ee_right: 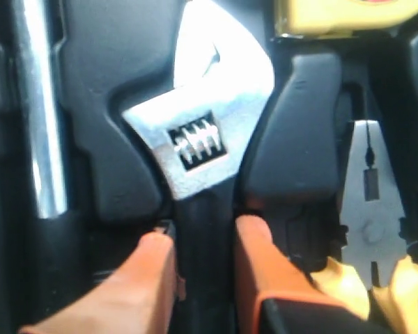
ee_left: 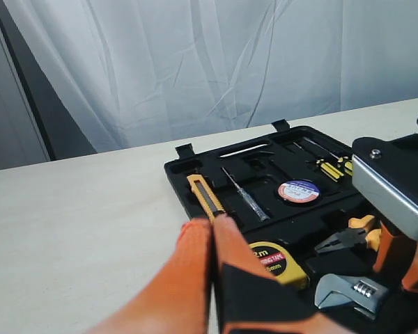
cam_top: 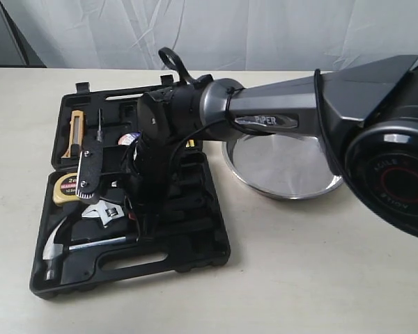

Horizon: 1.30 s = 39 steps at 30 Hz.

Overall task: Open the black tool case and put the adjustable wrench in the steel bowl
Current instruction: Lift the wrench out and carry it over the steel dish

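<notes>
The black tool case [cam_top: 188, 252] [ee_left: 195, 167] lies open on the table, with tools in its moulded slots. The adjustable wrench [cam_top: 106, 212] [ee_right: 202, 132] [ee_left: 348, 289] lies in its slot, silver head showing. My right gripper [ee_right: 203, 240] [cam_top: 145, 226] reaches down into the case, and its orange fingers [ee_right: 153, 268] press both sides of the wrench's black handle. Well above the table and away from the case, my left gripper [ee_left: 212, 221] is shut with nothing in it; the exterior view does not show it. The steel bowl [cam_top: 285, 170] sits right of the case, partly under the right arm.
Around the wrench lie a claw hammer [cam_top: 56, 243] [ee_right: 38, 118], a yellow tape measure [cam_top: 64, 188] [ee_left: 279, 261] and orange-handled pliers [ee_right: 373, 229] [ee_left: 348, 236]. A yellow utility knife [ee_left: 205, 195], a tester screwdriver [ee_left: 244, 195] and a tape roll [ee_left: 299, 190] fill the lid half.
</notes>
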Available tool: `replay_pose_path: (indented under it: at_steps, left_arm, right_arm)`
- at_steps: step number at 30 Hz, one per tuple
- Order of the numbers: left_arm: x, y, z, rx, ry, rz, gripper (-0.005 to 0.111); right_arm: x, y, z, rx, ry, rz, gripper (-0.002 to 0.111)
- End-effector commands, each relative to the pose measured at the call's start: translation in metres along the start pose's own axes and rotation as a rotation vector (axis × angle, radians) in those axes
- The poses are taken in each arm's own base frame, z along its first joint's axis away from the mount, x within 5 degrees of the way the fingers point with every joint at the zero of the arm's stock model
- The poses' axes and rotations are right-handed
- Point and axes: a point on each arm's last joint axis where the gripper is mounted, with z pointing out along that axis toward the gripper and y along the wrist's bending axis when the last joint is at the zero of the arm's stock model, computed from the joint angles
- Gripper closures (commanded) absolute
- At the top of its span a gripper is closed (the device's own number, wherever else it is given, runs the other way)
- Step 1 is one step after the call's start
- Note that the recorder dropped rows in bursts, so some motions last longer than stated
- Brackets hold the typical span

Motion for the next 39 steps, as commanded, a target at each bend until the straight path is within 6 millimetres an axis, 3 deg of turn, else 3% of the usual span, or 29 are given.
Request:
replay_pose_path:
  at_steps: [1,11,19,23,25,27,28,29,30,33,35,39]
  left_arm:
    - [-0.001,0.000,0.000,0.004,-0.005,-0.003,0.106]
    - [-0.001,0.000,0.000,0.004,-0.005,-0.003,0.106]
    - [-0.001,0.000,0.000,0.004,-0.005,-0.003,0.106]
    - [-0.001,0.000,0.000,0.004,-0.005,-0.003,0.106]
    - [-0.001,0.000,0.000,0.004,-0.005,-0.003,0.106]
    - [-0.001,0.000,0.000,0.004,-0.005,-0.003,0.106]
    - [-0.001,0.000,0.000,0.004,-0.005,-0.003,0.106]
    - [-0.001,0.000,0.000,0.004,-0.005,-0.003,0.106]
    - [-0.001,0.000,0.000,0.004,-0.005,-0.003,0.106]
    - [-0.001,0.000,0.000,0.004,-0.005,-0.003,0.106]
    - [-0.001,0.000,0.000,0.004,-0.005,-0.003,0.106]
    - [-0.001,0.000,0.000,0.004,-0.005,-0.003,0.106]
  right_arm:
    - [-0.008,-0.001,-0.025,0.008,-0.068,0.066,0.109]
    - [-0.018,-0.002,-0.053,0.040,-0.141,0.091,0.109]
    - [-0.021,-0.001,-0.061,0.040,-0.160,0.101,0.109]
    - [-0.015,-0.012,-0.076,0.175,-0.101,0.195,0.109]
    - [-0.001,-0.031,-0.096,0.343,-0.064,0.327,0.109]
    - [0.028,-0.055,-0.114,0.445,-0.043,0.503,0.109]
    - [0.059,-0.073,-0.123,0.471,-0.015,0.611,0.109]
    - [0.077,-0.081,-0.128,0.477,-0.001,0.664,0.109]
    - [0.113,-0.095,-0.136,0.473,0.017,0.787,0.109]
    - [0.179,-0.111,-0.141,0.417,0.051,0.994,0.109]
    - [0.201,-0.111,-0.131,0.344,0.096,0.973,0.109]
    - [0.207,-0.114,-0.109,0.291,0.073,0.983,0.109]
